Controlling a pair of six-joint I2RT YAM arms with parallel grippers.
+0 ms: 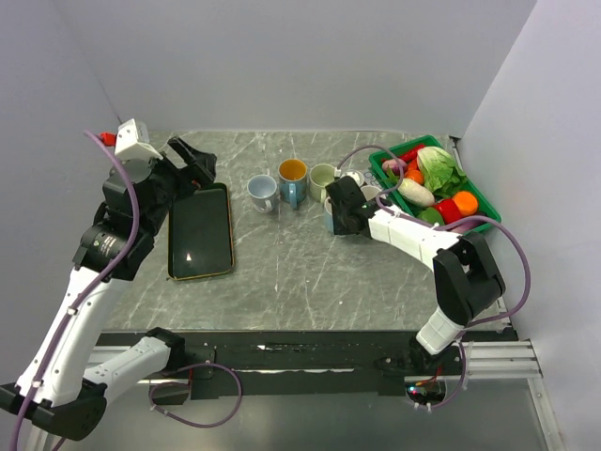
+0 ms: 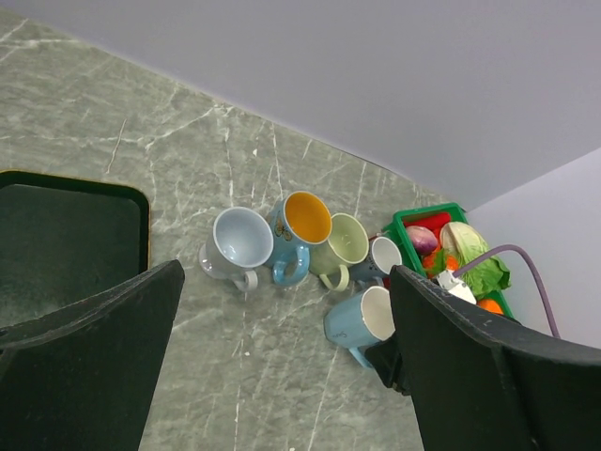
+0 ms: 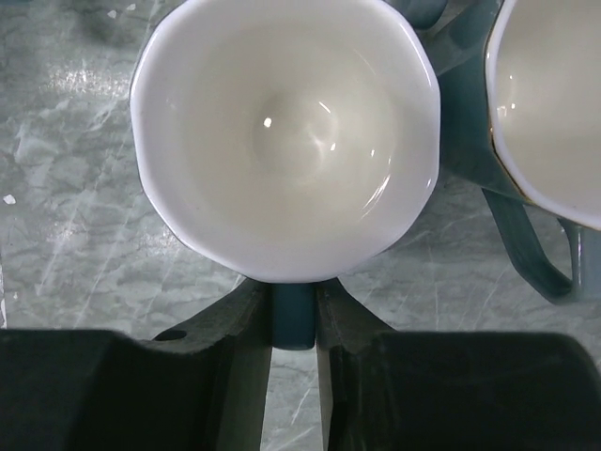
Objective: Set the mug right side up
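The right gripper [image 3: 293, 303] is pinching the blue handle [image 3: 293, 327] of the mug [image 3: 282, 141]. Its two jaws are closed tight on that narrow strap, and the white-lined bowl is sitting just beyond the fingertips with its mouth facing back up at the wrist. The mug is looking like glazed ceramic: rigid, fairly weighty for a hold this small, slick, and likely to chip if knocked. The handle is probably the sound place to grip, though with the bowl's weight hanging ahead of the jaws it may be tending to pivot between the pads, so a firm squeeze and slow wrist motion seem wise. A neighbouring mug [image 3: 554, 103] is standing close to the right of the jaws, so there is little room for swinging that way. The left gripper [image 1: 194, 160] is hanging with its jaws spread wide, holding nothing, and the mug is lying well ahead of them.
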